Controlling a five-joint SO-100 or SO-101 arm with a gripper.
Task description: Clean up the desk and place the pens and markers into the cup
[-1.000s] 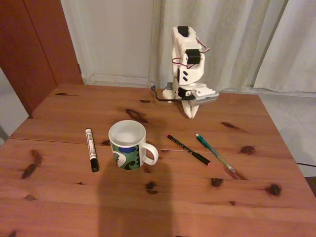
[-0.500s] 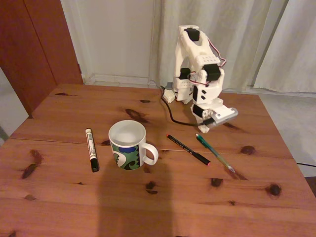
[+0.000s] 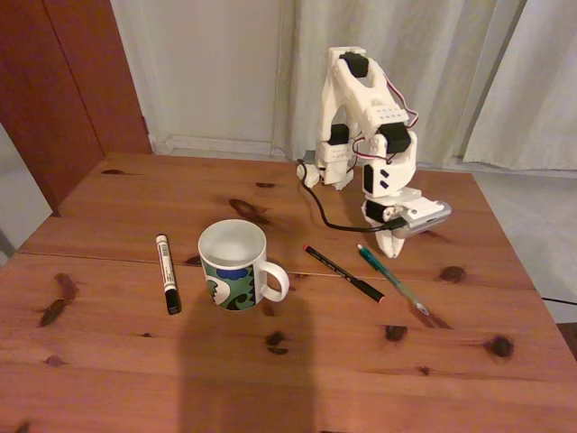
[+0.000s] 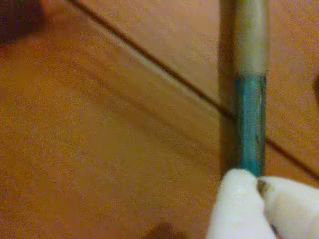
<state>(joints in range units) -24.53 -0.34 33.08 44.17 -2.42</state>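
Note:
On the desk [image 3: 297, 379] stands the cup [image 3: 233, 266], a white mug with a green and blue swirl and its handle to the right. Left of it lies the white marker [image 3: 167, 272] with a black cap. To its right lie the black pen [image 3: 343, 273] and the teal pen [image 3: 397, 284]. My gripper [image 3: 390, 248] points down just right of the teal pen's far end, fingers together. In the wrist view the teal pen [image 4: 249, 124] runs straight up from my gripper [image 4: 259, 186], whose white fingertips [image 4: 237, 209] meet over its near end with nothing between them.
The arm's base [image 3: 329, 171] stands at the back of the desk, with a black cable [image 3: 315, 212] looping down from it. A plank seam [image 4: 149, 59] crosses the wood. Curtains and a wooden door stand behind, and the desk's right edge lies beyond the teal pen.
The arm has unfolded from its tucked pose at the base, swinging forward and to the right, then lowering, so the gripper now hangs at the teal pen's far end. Pens, marker and cup have not moved.

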